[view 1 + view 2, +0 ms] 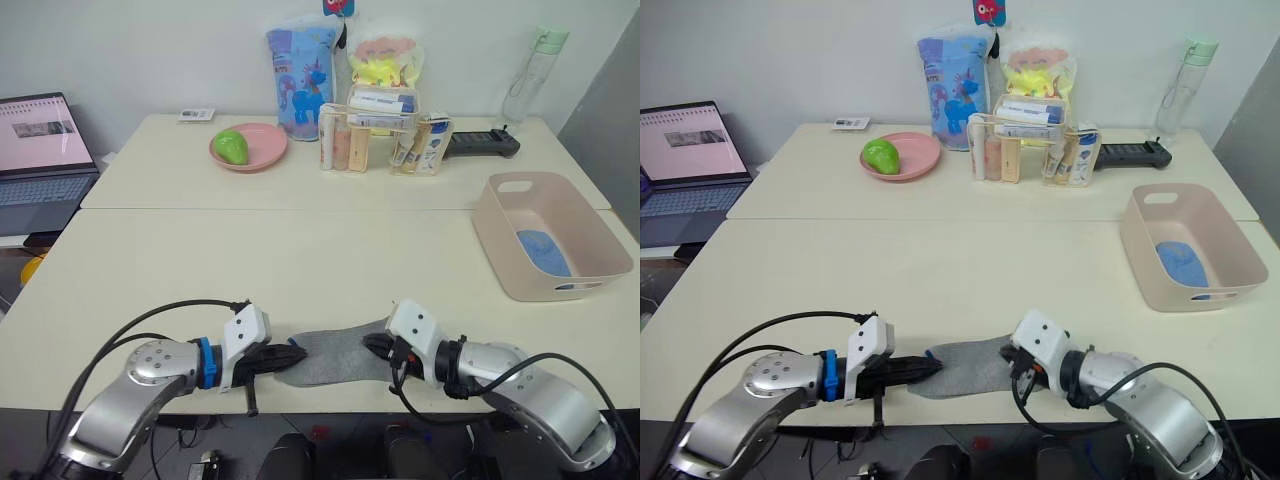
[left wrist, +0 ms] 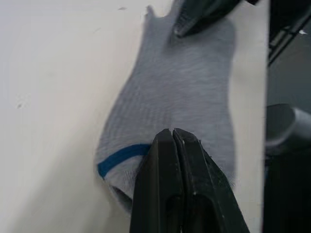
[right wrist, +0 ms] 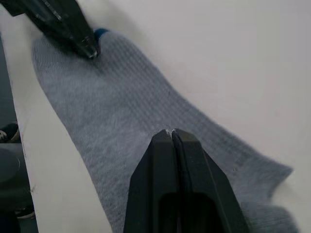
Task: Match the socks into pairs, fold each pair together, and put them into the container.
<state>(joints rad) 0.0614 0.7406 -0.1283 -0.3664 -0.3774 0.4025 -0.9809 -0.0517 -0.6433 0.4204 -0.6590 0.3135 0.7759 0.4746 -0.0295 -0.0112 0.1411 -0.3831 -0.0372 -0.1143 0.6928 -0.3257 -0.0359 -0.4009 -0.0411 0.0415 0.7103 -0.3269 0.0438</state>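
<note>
My two head eyes look forward and down over the table (image 1: 300, 250), sharing almost the same scene, the laptop (image 1: 40, 150) at ten o'clock, the pink tub (image 1: 550, 240) at two. My wrist cameras sit close above the grey sock (image 2: 170, 87), each looking along its own closed fingers toward the other gripper's tips.

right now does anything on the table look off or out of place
The grey sock lies at the table's near edge, its side just short of overhanging, with both grippers' shut fingers on it. A blue sock sits in the pink tub. Nothing spilled or damaged.
</note>
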